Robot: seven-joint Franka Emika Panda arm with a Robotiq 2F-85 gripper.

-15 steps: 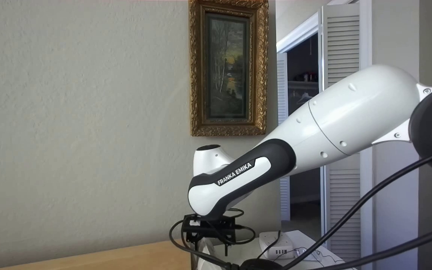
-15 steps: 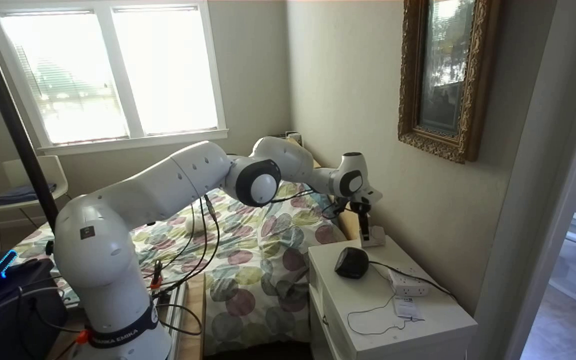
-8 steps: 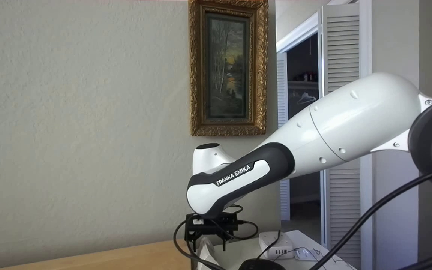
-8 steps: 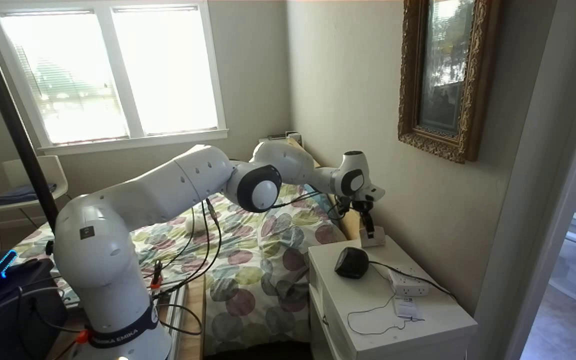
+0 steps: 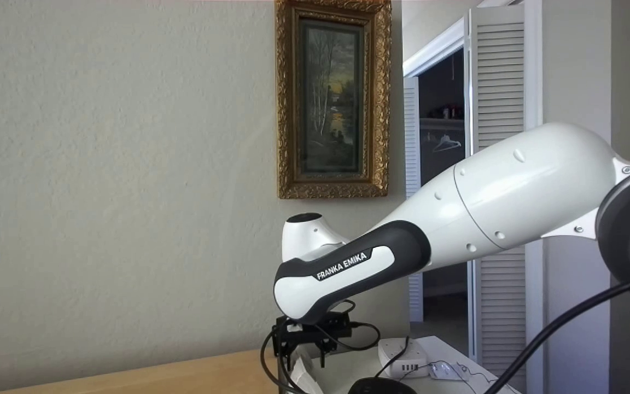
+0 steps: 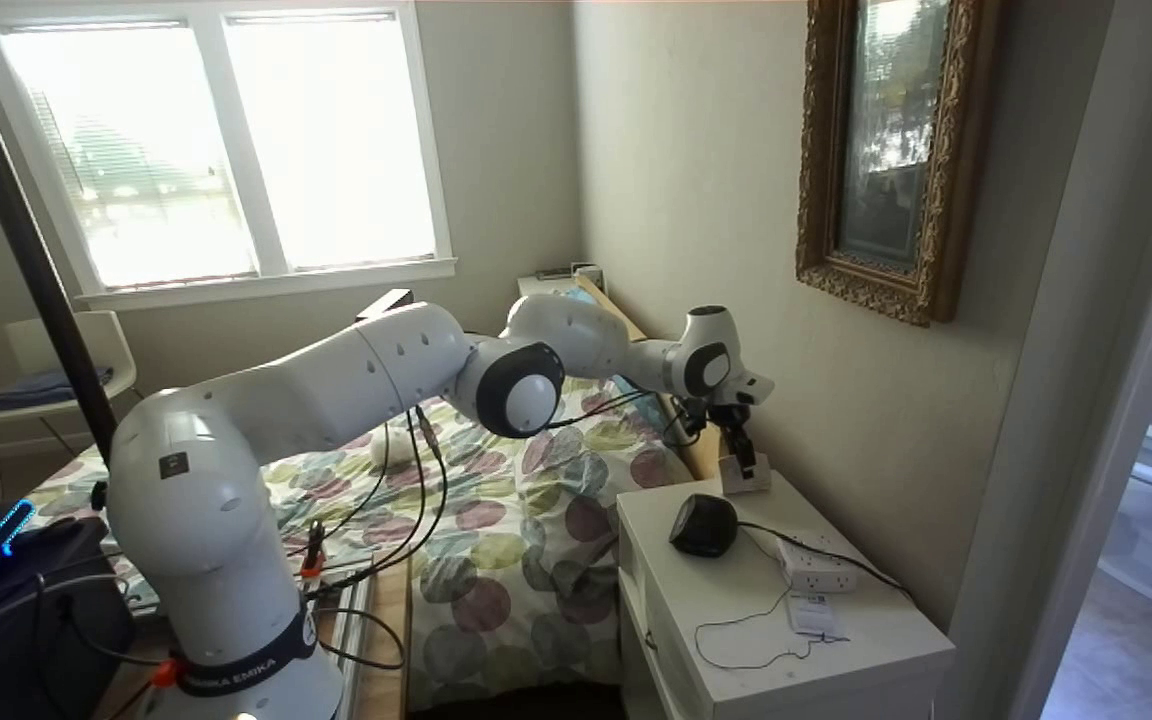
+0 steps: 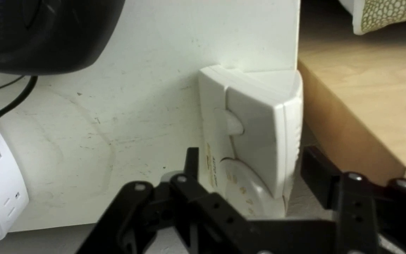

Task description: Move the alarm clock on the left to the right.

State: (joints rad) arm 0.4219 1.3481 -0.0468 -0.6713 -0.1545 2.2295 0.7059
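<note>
The alarm clock appears to be the white wedge-shaped device (image 7: 252, 123) with a dial and the words "AUTO OFF" in the wrist view. It stands at the headboard end of the white cabinet top (image 6: 786, 640). It also shows in both exterior views, partly behind the gripper (image 6: 756, 480) (image 5: 305, 377). My gripper (image 7: 254, 164) is open, with one finger on each side of the clock. A gap shows between the clock's back and the finger on the headboard side. Whether the other finger touches the clock, I cannot tell. The gripper shows in both exterior views (image 5: 305, 360) (image 6: 744, 455).
A black rounded device (image 6: 704, 525) with a cable stands beside the clock, and also shows in the wrist view (image 7: 48, 35). A white power strip (image 6: 818, 568) and thin cords lie farther along the cabinet. The wooden headboard (image 7: 361, 91) borders the clock. The wall runs behind.
The upper arm has sunk lower. The gripper has shifted slightly toward the wall side and changed its tilt, with its fingers now about the clock. The other objects look unmoved.
</note>
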